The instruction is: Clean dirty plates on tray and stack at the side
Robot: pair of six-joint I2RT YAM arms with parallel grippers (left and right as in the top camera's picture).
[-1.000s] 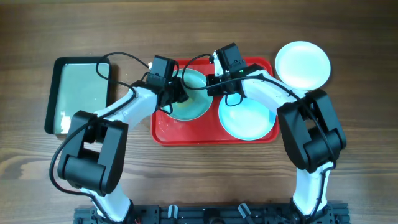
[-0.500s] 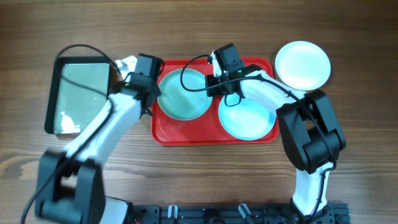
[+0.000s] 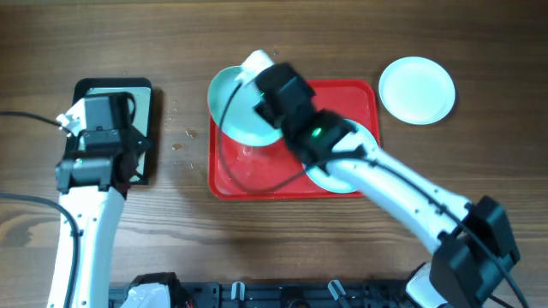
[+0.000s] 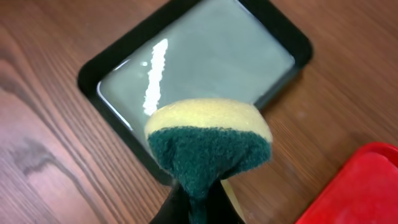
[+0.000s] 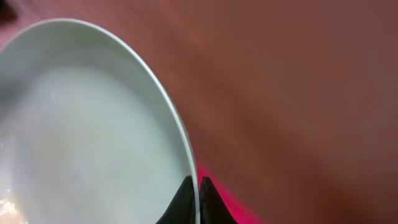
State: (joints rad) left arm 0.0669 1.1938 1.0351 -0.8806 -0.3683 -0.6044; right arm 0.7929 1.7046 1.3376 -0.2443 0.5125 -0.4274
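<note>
- The left gripper (image 4: 198, 200) holds a yellow-and-green sponge (image 4: 208, 140) between narrow fingers, over the black basin (image 4: 205, 56) at the left of the overhead frame.
- The right gripper (image 5: 194, 194) is pinched tight on the rim of an aqua plate (image 3: 240, 111), which overlaps the upper-left corner of the red tray (image 3: 248, 175).
- A second aqua plate (image 3: 366, 137) lies at the tray's lower right, mostly hidden under the arm.
- The white plate (image 3: 417, 90) sits on the table (image 3: 274, 239), just right of the tray's upper-right corner.
</note>
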